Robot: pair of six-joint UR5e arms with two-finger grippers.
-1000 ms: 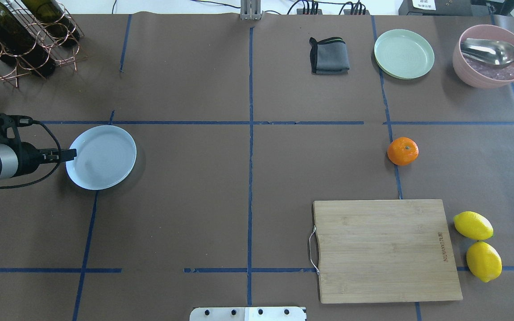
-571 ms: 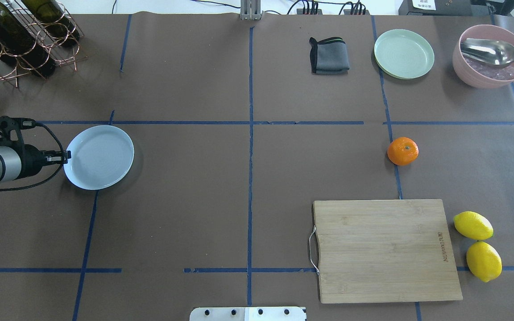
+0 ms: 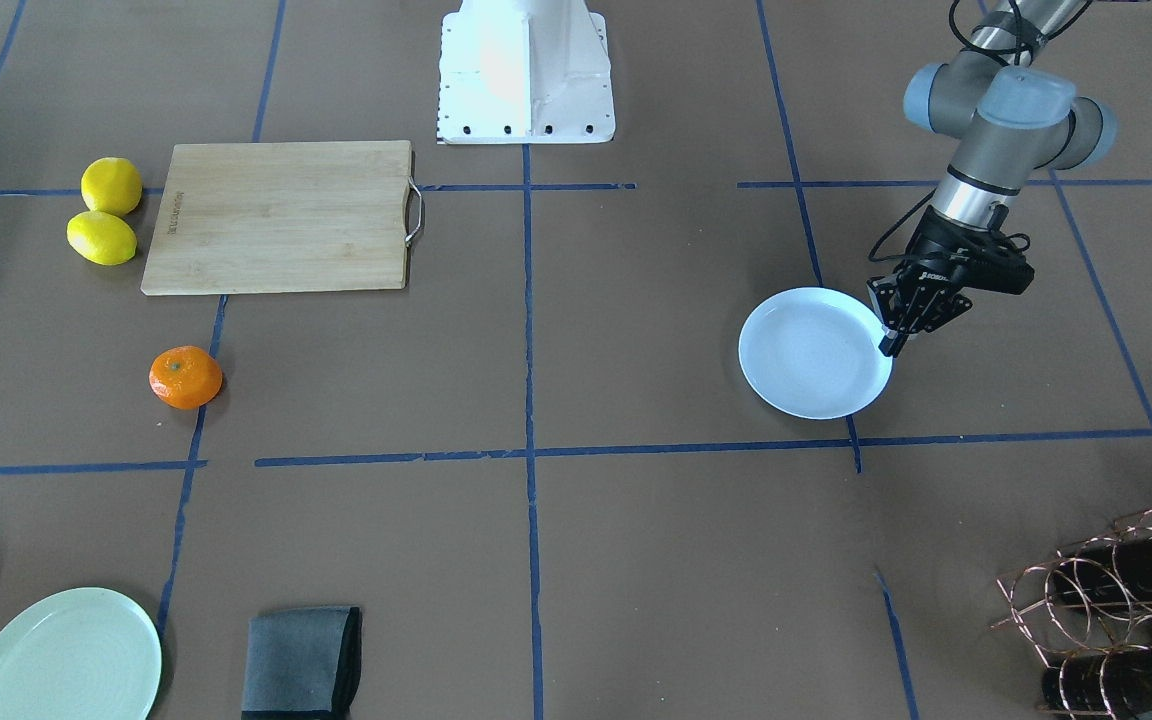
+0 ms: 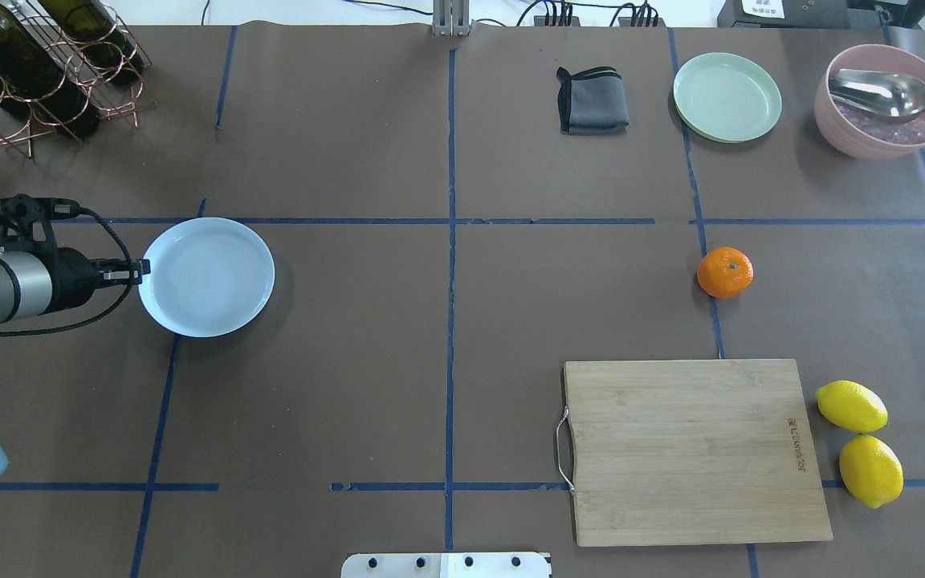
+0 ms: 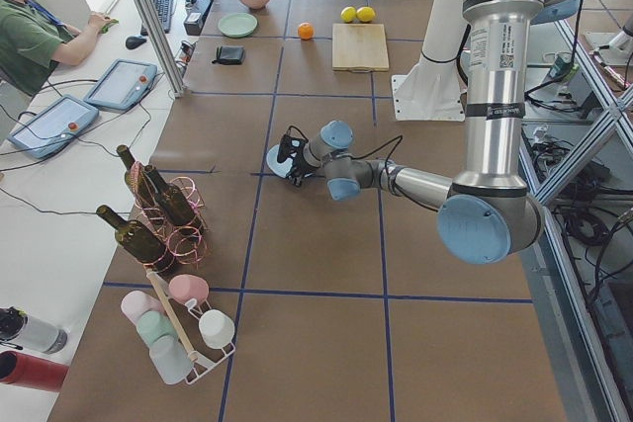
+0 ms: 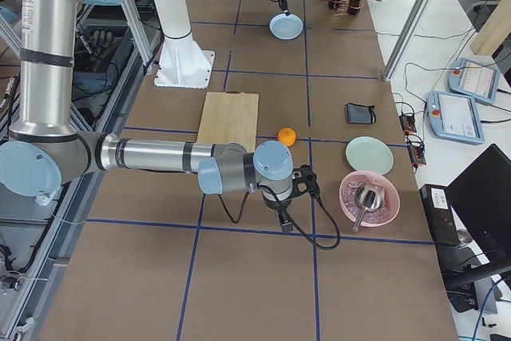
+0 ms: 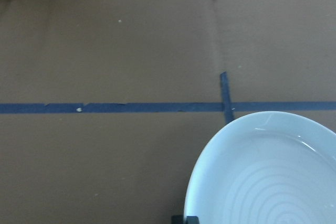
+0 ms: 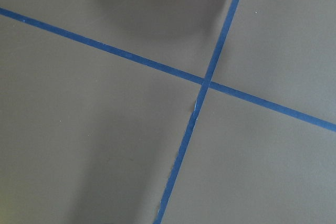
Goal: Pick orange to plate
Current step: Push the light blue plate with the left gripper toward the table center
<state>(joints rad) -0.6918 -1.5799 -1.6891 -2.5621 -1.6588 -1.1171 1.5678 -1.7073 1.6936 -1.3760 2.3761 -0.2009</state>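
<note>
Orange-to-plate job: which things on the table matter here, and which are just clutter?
Job:
orange
blue plate
left gripper, at the blue plate's rim

Lying about:
green plate
lemons
cutting board
cloth
pink bowl with spoon
wine rack

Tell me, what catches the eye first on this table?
The bright orange stands out most, sitting alone just beyond the wooden cutting board on the robot's right side. Far across on the left side, the left pincer grips the rim of the pale blue plate, which has nothing in it.
</note>
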